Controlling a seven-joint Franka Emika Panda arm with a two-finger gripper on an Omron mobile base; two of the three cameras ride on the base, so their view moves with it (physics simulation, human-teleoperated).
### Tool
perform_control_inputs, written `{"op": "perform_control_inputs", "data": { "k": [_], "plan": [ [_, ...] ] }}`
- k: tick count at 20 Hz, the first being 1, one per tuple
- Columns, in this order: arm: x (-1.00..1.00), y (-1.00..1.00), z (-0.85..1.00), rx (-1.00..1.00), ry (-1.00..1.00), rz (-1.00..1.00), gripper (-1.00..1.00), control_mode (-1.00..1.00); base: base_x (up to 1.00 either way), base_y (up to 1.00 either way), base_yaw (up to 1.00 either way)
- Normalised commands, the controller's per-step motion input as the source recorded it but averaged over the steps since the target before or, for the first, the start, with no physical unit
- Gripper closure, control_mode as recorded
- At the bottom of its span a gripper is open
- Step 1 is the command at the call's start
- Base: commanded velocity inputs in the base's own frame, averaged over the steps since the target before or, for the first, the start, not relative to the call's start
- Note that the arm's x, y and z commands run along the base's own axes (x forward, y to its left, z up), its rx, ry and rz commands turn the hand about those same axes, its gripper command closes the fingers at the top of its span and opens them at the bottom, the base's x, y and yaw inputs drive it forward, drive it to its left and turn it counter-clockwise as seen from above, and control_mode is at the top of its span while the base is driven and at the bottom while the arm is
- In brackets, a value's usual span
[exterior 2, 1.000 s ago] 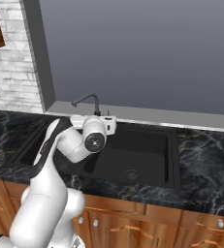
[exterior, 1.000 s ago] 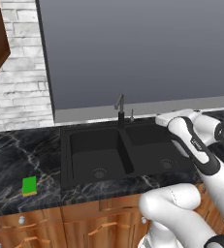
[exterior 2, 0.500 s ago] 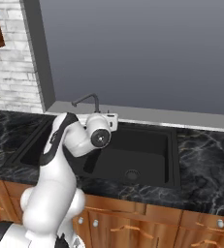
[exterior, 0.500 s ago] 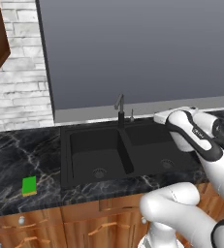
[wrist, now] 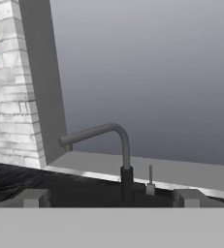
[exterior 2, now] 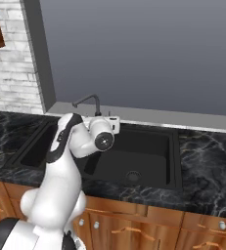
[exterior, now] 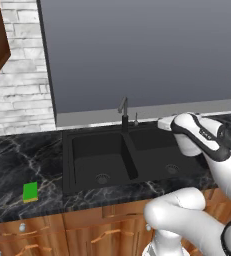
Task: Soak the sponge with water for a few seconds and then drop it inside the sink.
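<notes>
Swinging up from a second ago, our hand is now hovering over the sink's (exterior: 82,172) right basin, facing the faucet (wrist: 124,160) — likely for its lever. Our jaws are standing wide, holding nothing; the sponge (exterior: 30,191) is lying on the surface, left of the sink.

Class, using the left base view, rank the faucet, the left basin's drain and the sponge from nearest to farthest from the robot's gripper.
1. Faucet, behind the sink divider, just left of the gripper.
2. Left basin's drain, lower left.
3. Sponge, far left on the counter.
</notes>
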Motion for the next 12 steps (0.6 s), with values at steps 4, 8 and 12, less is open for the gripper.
{"op": "perform_control_inputs", "data": {
  "k": [4,8,12],
  "plan": [
    [0.12,0.00,-0.12,0.00,0.00,0.04,-1.00,-1.00,0.00,0.00,0.00],
    [0.16,0.00,-0.03,0.00,0.00,0.08,-1.00,-1.00,0.00,0.00,0.00],
    [0.18,0.00,0.00,0.00,0.00,0.16,-1.00,-1.00,0.00,0.00,0.00]
  ]
}}
